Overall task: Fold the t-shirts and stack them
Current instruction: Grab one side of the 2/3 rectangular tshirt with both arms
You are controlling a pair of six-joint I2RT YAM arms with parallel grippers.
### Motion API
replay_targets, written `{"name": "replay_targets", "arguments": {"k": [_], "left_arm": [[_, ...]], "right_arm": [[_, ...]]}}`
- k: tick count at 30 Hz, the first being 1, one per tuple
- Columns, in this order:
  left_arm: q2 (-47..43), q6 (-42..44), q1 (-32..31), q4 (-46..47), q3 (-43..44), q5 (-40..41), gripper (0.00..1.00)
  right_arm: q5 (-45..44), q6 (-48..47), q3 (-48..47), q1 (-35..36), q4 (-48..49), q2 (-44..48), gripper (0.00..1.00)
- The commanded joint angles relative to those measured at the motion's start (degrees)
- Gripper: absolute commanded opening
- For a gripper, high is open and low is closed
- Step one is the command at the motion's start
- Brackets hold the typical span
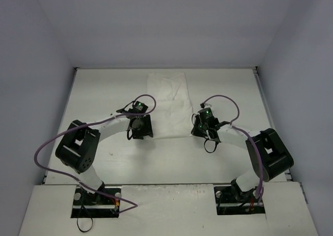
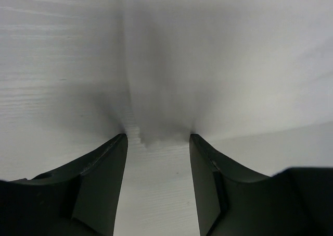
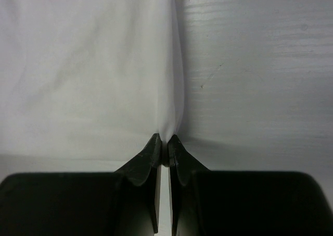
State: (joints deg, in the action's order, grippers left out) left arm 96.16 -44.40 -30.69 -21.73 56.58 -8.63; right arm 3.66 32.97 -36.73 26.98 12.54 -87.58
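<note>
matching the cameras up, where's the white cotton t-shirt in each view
top external: white cotton t-shirt lies at centre, slightly above the middle.
left wrist: upper middle and right, beyond the open left gripper.
right wrist: left half, its edge pinched in the shut right gripper.
shared landmark: the white wood-grain table beside it.

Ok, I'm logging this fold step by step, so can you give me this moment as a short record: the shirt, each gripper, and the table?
t-shirt: white, lying flat and partly folded, no print showing
left gripper: open, fingertips at the shirt's left edge, nothing clamped
right gripper: shut, pinching the shirt's right edge
table: white, shirt near its middle, toward the far side
stack: none seen, only one shirt in view
</note>
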Motion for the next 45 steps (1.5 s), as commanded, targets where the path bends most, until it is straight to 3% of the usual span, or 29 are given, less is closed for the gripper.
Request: {"name": "replay_targets", "arguments": {"k": [1,9,11,16,24,28,36,40,45], "left_arm": [[5.81,-2.49,-3.05,-2.94,-0.51,0.02,0.47],[7.62,-3.66,-3.52,-3.22,-1.97,1.31,0.42],[8.01,-3.7,-3.5,-3.49,-2.28,1.9,0.35],[8.98,-2.71,-3.33,-4.17,-2.94,2.56,0.0],[-1.09,1.84,-3.82,-10.56,-5.64,3.26,0.0],[-12.02,2.48,-4.61,-13.66,-10.14,1.74,0.0],[-24.08,0.11,-7.28,-18.6,-16.06,-0.56,0.0],[-28.9,0.17,-7.2,-24.1,-12.85,0.83,0.0],[-26.81,3.79,-4.12,-30.56,0.96,2.64,0.0]], "right_arm": [[-1.2,0.59,1.63,1.43,-6.39,0.85,0.0],[-1.46,1.65,3.4,3.06,-6.29,2.81,0.0],[-1.62,1.74,3.85,3.08,-6.3,3.26,0.0],[-1.99,1.3,4.89,3.08,-6.33,3.55,0.0],[-2.08,1.53,8.32,3.34,-8.41,8.88,0.0],[-2.51,2.63,9.89,5.08,-14.07,16.42,0.0],[-3.05,6.96,9.66,9.52,-24.84,27.97,0.0],[-5.89,8.27,4.88,12.2,-31.31,29.22,0.0],[-9.02,4.37,-8.52,12.04,-35.74,26.23,0.0]]}}
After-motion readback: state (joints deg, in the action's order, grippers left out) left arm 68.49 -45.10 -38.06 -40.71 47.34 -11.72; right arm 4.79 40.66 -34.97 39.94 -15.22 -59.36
